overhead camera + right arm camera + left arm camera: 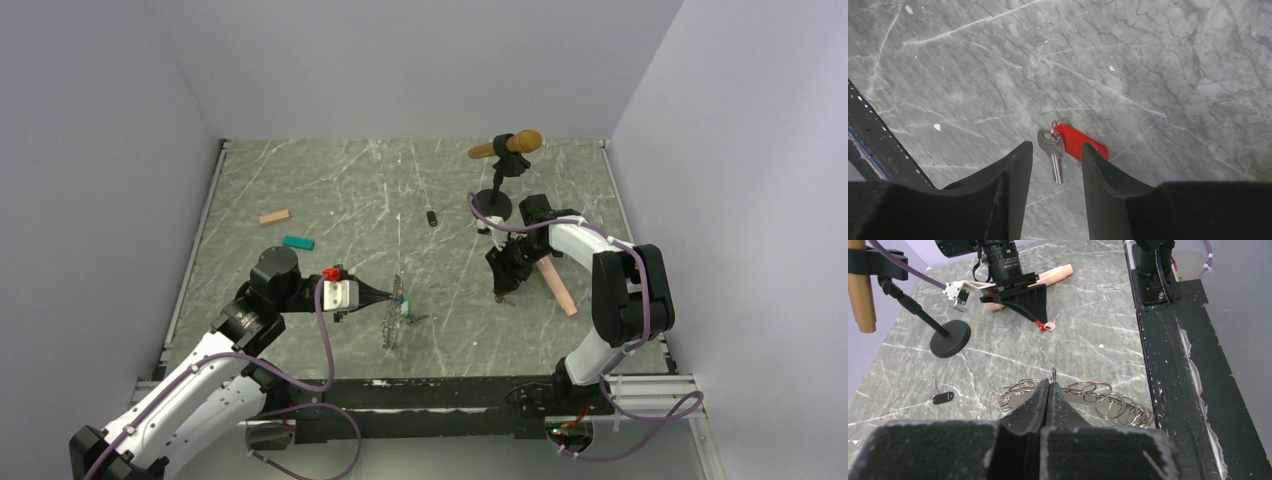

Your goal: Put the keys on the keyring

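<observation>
Left tool clenched on the keyring, right tool spread over the red-tagged key.

At the lower centre of the top view, the left tool (1050,386) is clenched on one loop of the keyring (1088,392). The keyring's linked grey rings hang limp above the marble worktop (340,190) on both sides of the fingers. The green- and blue-tagged keys (403,309) lie against the chain; whether they are threaded on cannot be told. Right of centre, the right tool (1056,150) points down with its fingers apart, gripping nothing. The red-tagged key (1051,142) lies flat on the worktop with its blade in the gap between them. A tan stick (555,285) lies just beside that arm. Farther up are a teal block (298,242) and a tan block (274,216) at the left, a black-tagged key (432,218) mid-frame, and a microphone (507,147) on its stand at the upper right.
</observation>
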### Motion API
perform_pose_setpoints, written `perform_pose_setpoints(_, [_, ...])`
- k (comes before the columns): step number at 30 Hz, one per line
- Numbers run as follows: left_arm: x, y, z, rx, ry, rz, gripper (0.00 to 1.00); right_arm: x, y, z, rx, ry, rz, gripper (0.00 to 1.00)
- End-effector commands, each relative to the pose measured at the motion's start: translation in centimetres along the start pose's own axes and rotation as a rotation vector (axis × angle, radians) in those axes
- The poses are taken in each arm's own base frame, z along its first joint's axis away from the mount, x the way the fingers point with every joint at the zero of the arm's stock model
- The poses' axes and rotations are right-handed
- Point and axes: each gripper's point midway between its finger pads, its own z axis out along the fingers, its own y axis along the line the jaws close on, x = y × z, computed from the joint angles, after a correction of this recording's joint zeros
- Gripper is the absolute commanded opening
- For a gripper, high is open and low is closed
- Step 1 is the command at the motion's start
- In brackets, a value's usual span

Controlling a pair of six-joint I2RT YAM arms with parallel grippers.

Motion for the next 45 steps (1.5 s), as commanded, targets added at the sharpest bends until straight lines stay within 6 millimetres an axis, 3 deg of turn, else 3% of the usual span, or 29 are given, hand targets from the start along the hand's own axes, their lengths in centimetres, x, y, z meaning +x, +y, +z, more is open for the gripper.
perform_pose_setpoints(1, [-2.6, 1.1, -0.2, -0.016, -0.048, 0.086, 0.00, -1.0, -0.7, -0.3, 0.034, -0.006, -0.028, 0.42])
perform_pose_setpoints(25, [-2.5, 1.0, -0.1, -0.009, -0.044, 0.079, 0.00, -0.6, -0.4, 0.9, 0.037, 0.051, -0.068, 0.28])
perform_pose_setpoints(45, [-2.6, 1.0, -0.1, -0.006, -0.047, 0.079, 0.00, -0.6, -0.5, 1.4, 0.045, 0.067, -0.072, 0.23])
